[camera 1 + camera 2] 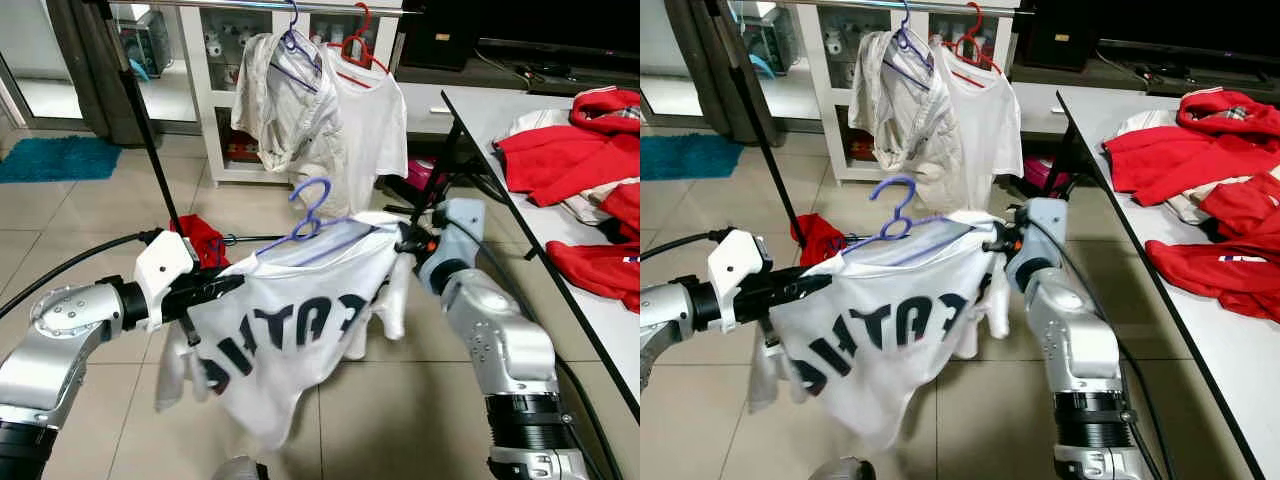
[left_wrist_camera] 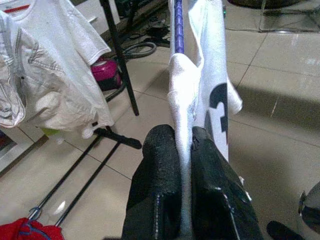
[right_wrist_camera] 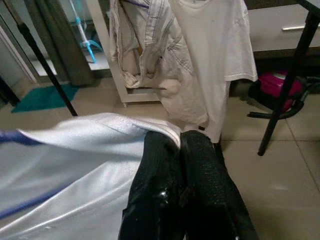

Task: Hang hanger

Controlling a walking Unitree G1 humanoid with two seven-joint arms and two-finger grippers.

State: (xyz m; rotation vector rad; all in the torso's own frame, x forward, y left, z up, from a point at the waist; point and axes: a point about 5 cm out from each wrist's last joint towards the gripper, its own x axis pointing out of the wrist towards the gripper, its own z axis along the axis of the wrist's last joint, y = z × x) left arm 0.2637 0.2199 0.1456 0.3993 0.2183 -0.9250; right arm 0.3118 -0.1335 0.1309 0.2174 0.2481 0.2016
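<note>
Tiled floor [image 1: 90, 215] below, clothes rail [image 1: 250, 4] behind. Left end effector [image 1: 232, 281] and right end effector [image 1: 402, 240] clamped narrow on white shirt [image 1: 290, 330] with purple hanger [image 1: 310, 212].

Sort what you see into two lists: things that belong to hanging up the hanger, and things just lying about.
Part of the job:
purple hanger
white jersey on it
left gripper, pinching the jersey
right gripper, shut on the jersey
clothes rail

Lying about:
red clothes on the table
teal mat
red cloth on the floor
</note>
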